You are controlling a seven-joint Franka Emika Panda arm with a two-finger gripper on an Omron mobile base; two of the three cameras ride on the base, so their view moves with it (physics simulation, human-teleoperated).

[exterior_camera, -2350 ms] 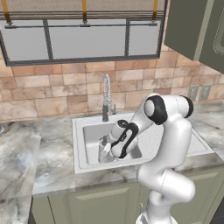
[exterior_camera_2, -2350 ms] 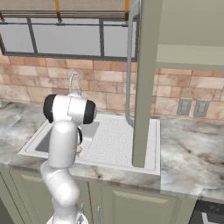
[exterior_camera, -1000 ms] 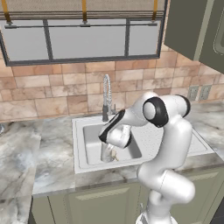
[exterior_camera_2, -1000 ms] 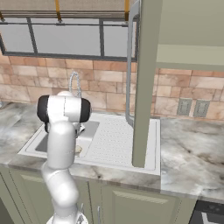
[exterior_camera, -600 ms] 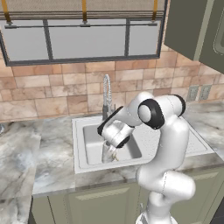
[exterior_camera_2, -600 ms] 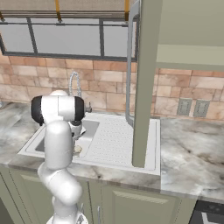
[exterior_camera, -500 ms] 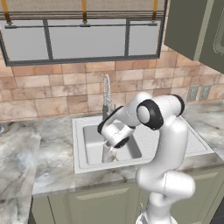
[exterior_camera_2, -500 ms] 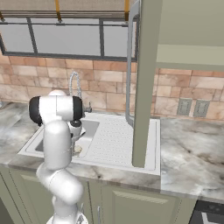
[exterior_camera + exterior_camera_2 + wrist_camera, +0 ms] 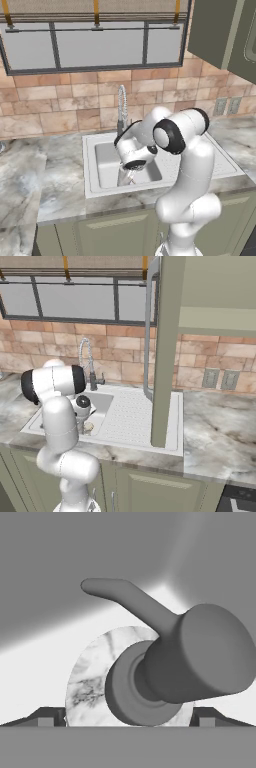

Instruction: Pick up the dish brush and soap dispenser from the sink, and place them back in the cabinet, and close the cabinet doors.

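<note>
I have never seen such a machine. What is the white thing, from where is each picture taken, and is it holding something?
The white thing is a robot arm reaching down into the sink. Two pictures come from cameras behind it, left and right. The third comes from a camera on its hand, looking straight down at the soap dispenser: you see its pump top. The gripper stands open with a fingertip on each side of the bottle, and holds nothing yet. Above the counter, the cabinet doors are open.
</note>
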